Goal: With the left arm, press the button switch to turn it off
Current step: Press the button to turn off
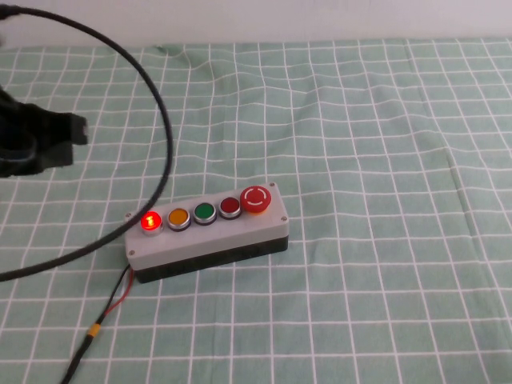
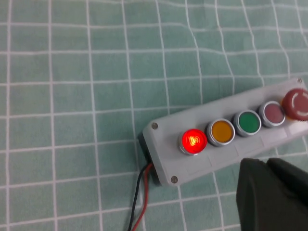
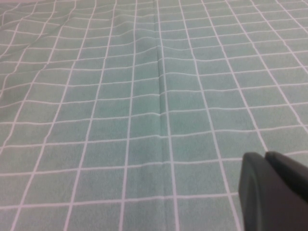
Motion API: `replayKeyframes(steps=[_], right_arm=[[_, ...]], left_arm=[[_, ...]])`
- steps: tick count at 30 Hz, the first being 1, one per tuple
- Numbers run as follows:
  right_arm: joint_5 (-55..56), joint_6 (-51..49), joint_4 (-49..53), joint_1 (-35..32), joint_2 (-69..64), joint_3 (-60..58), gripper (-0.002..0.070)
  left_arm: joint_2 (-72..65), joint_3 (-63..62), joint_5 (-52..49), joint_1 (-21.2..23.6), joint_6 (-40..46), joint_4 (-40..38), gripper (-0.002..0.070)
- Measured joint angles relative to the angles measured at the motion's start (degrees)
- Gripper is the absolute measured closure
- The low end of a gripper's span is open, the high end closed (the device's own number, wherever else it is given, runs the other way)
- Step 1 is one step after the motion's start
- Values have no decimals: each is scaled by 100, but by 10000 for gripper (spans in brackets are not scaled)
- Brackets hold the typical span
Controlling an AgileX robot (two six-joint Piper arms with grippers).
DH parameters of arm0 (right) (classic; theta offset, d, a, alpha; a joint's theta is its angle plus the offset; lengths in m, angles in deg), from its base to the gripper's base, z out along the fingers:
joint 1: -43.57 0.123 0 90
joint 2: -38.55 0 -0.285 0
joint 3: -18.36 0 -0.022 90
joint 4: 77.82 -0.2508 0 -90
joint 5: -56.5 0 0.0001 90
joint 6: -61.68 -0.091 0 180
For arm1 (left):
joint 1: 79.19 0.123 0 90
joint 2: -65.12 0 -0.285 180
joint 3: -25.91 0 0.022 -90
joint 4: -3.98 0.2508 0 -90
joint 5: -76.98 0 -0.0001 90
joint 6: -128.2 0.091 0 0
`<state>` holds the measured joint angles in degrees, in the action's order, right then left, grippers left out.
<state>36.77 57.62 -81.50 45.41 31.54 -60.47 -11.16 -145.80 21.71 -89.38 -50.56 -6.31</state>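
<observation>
Red-glowing button switch (image 1: 150, 222) at box's left end; my left gripper (image 1: 48, 142) well apart, jaws shut; right gripper (image 3: 276, 192) over bare cloth, jaws shut.

One grey button box (image 1: 210, 232) carrying five buttons: one lit button switch (image 1: 150, 222), one orange button (image 1: 178, 218), one green button (image 1: 204, 213), one dark red button (image 1: 230, 207), one red mushroom button (image 1: 256, 198). One thick black cable (image 1: 164, 128); two thin wires (image 2: 139, 202), one black, one red. Two grippers: left gripper (image 2: 272, 197), right gripper (image 3: 274, 192).

High view angled down from robot side; left wrist close over switch box (image 2: 226, 144) — shared; right wrist — low over cloth (image 3: 144, 120).
</observation>
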Motion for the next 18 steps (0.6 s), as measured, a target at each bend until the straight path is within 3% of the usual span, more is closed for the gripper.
replayKeyframes(steps=[11, 18], right_arm=[[0, 0, 0, 0, 0, 0, 692], [0, 0, 0, 0, 0, 0, 692]], left_arm=[[-1403, -36, 93, -856, -251, 445, 678], [-1889, -36, 422, -980, -251, 714, 678]])
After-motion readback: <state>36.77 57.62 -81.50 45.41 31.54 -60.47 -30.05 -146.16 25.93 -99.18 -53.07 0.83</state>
